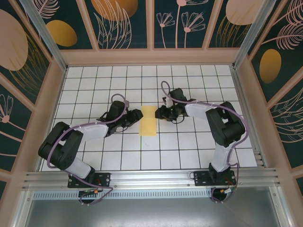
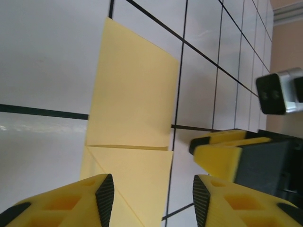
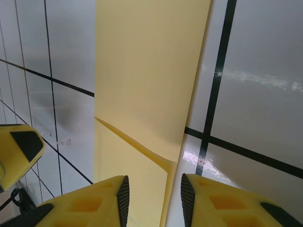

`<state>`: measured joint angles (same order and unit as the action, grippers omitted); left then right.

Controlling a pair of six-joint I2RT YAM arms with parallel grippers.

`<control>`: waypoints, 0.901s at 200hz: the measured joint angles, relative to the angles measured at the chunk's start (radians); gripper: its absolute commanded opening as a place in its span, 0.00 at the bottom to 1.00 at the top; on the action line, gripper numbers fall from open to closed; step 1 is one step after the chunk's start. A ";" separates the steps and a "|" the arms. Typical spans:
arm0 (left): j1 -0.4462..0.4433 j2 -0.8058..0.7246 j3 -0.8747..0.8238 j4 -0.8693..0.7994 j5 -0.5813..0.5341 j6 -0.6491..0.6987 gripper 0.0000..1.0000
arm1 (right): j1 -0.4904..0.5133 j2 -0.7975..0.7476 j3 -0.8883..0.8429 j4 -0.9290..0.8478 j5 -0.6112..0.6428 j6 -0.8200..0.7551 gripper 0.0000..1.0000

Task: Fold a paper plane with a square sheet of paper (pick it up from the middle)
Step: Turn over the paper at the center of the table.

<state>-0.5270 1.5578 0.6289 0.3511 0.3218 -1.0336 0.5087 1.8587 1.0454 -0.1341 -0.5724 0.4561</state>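
Your L gripper (image 2: 151, 194): jaws part-open, nothing pinched, hovering over the thin pale-yellow sheet of paper (image 1: 148, 120), folded narrow. R gripper (image 3: 154, 194): narrower gap, also empty, above the paper's edge. Paper lies flat mid white gridded table (image 1: 94, 85), btwn both grippers.

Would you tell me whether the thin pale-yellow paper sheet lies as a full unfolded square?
No, the thin pale-yellow paper sheet is folded into a narrow rectangle.
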 measured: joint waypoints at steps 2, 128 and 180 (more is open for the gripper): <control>-0.002 0.003 0.000 0.004 0.002 -0.002 0.48 | 0.000 0.004 0.002 0.000 -0.002 -0.001 0.33; -0.031 0.108 0.000 0.058 0.038 -0.068 0.51 | 0.026 0.073 0.034 -0.004 -0.046 -0.032 0.26; -0.031 0.123 -0.001 0.065 0.038 -0.072 0.51 | 0.026 0.073 0.034 -0.003 -0.064 -0.039 0.11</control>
<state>-0.5575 1.6806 0.6277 0.4160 0.3599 -1.1057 0.5350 1.9316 1.0798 -0.1375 -0.6369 0.4171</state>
